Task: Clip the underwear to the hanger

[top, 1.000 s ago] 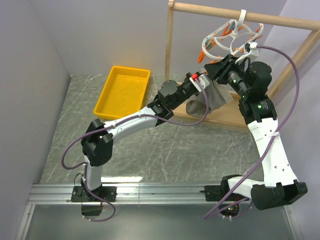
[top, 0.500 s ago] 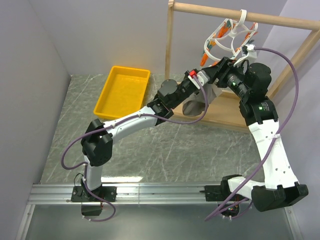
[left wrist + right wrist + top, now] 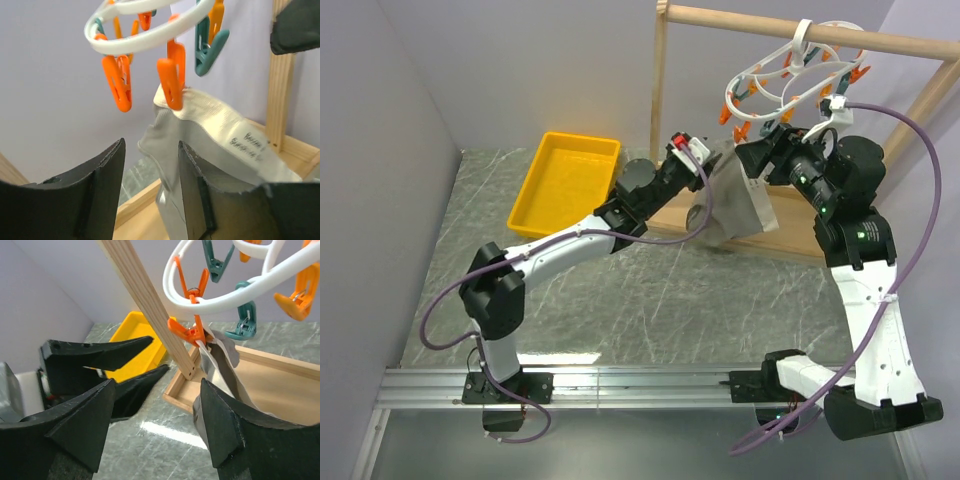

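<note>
We saw the underwear (image 3: 167, 150) hanging from the white ring hanger (image 3: 127, 46). It was soft grey-taupe fabric with a paler beige waistband (image 3: 215, 117), whose top corner was bitten by one orange clothespin (image 3: 170, 82).

In the left wrist view the waistband carried a small printed label (image 3: 250, 142), too blurred for us to read, and the fabric fell in folds toward 6 o'clock. The left claw (image 3: 151, 145) was spread. The fabric's edge lay in its gap, and neither finger was pressed on it.

The right wrist view gave us the clothespin from the other side, with the rack's wooden post (image 3: 145, 300) at 10 o'clock of it and the yellow tray (image 3: 132, 322) beyond. The right claw (image 3: 156, 382) was likewise spread, pinching nothing, with the left claw's dark fingers facing it.

Only the top external view showed the hanger's hook over the rack's top bar (image 3: 740, 18). There the underwear hung at 7 o'clock below the ring, and the tray rested on the marbled tabletop (image 3: 620, 290) at 9 o'clock.
</note>
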You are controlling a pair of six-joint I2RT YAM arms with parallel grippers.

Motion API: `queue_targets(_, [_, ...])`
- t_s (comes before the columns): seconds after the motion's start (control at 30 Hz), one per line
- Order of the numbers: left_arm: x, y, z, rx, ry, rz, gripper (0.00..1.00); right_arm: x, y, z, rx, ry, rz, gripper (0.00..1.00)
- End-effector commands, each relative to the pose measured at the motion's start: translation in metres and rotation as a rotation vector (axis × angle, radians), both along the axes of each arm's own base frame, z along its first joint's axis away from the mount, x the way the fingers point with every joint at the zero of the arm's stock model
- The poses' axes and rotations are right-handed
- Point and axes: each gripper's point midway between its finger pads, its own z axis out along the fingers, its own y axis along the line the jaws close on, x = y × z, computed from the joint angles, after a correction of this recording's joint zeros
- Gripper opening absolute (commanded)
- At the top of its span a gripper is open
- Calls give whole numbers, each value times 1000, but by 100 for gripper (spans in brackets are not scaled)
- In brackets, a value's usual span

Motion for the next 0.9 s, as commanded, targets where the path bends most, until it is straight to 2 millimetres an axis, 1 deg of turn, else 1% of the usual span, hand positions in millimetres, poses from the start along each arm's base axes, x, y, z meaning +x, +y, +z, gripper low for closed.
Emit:
queue_targets(0.0, [-21, 20, 43, -112, 41, -74, 52, -13, -9, 30, -19, -88, -23, 76])
queue_targets(0.03, [-22, 27, 47, -119, 67, -80, 51, -16, -10, 33, -21, -97, -25, 76])
queue_targets(0.07, [-29, 25, 49, -119, 80, -125, 50, -17, -11, 35, -23, -101, -26, 75])
queue_targets(0.1, [-33, 29, 58, -142, 98, -149, 49, -19, -13, 37, -27, -109, -34, 76])
queue_targets(0.13, [-38, 29, 60, -138, 105, -174, 48, -20, -16, 42, -29, -120, -51, 76])
queue_targets(0.2, [-55, 22, 65, -136, 138, -270, 46, -22, -24, 48, -32, -136, -91, 75])
queue_targets(0.23, [-60, 19, 66, -138, 156, -298, 45, -22, -29, 53, -22, -141, -117, 75])
queue_targets(0.27, [-62, 17, 72, -138, 182, -316, 44, -20, -39, 55, -20, -139, -175, 75])
queue_targets(0.3, [-64, 12, 72, -147, 223, -343, 43, -19, -44, 57, -16, -137, -200, 75])
queue_targets(0.33, [-63, 1, 63, -134, 255, -369, 39, -18, -48, 60, -11, -134, -223, 75])
queue_targets(0.37, [-63, -1, 74, -150, 254, -380, 39, -17, -53, 62, -10, -136, -248, 75])
queue_targets(0.4, [-58, -10, 62, -144, 298, -389, 38, -15, -61, 62, -11, -136, -292, 75])
queue_targets(0.43, [-54, -14, 62, -152, 309, -386, 37, -14, -65, 63, -16, -142, -305, 75])
queue_targets(0.47, [-52, -14, 75, -180, 299, -384, 37, -13, -68, 63, -18, -142, -319, 74])
queue_targets(0.5, [-48, -17, 76, -200, 316, -382, 36, -12, -74, 62, -21, -142, -346, 74])
queue_targets(0.53, [-40, -25, 67, -200, 335, -373, 35, -10, -78, 59, -25, -133, -358, 73])
queue_targets(0.57, [-38, -26, 79, -225, 321, -378, 34, -9, -81, 58, -27, -128, -374, 73])
queue_targets(0.6, [-31, -33, 71, -235, 349, -377, 34, -6, -86, 54, -25, -113, -393, 72])
queue_targets(0.63, [-29, -36, 73, -250, 350, -382, 32, -5, -90, 54, -26, -110, -407, 72])
queue_targets(0.67, [-29, -38, 82, -276, 353, -394, 31, -3, -101, 53, -25, -103, -441, 70])
queue_targets(0.7, [-23, -45, 73, -276, 373, -395, 30, 2, -105, 49, -27, -86, -453, 70])
queue_targets(0.73, [-20, -47, 73, -286, 381, -394, 28, 3, -113, 53, -27, -93, -476, 68])
queue_targets(0.77, [-18, -48, 78, -305, 379, -394, 27, 5, -115, 53, -28, -87, -479, 68])
queue_targets(0.8, [-13, -52, 72, -306, 388, -386, 27, 10, -118, 51, -29, -82, -482, 66])
queue_targets(0.83, [-10, -52, 76, -320, 377, -384, 27, 12, -120, 53, -31, -88, -475, 65])
queue_targets(0.87, [-7, -53, 74, -326, 376, -375, 27, 13, -120, 53, -33, -88, -461, 63])
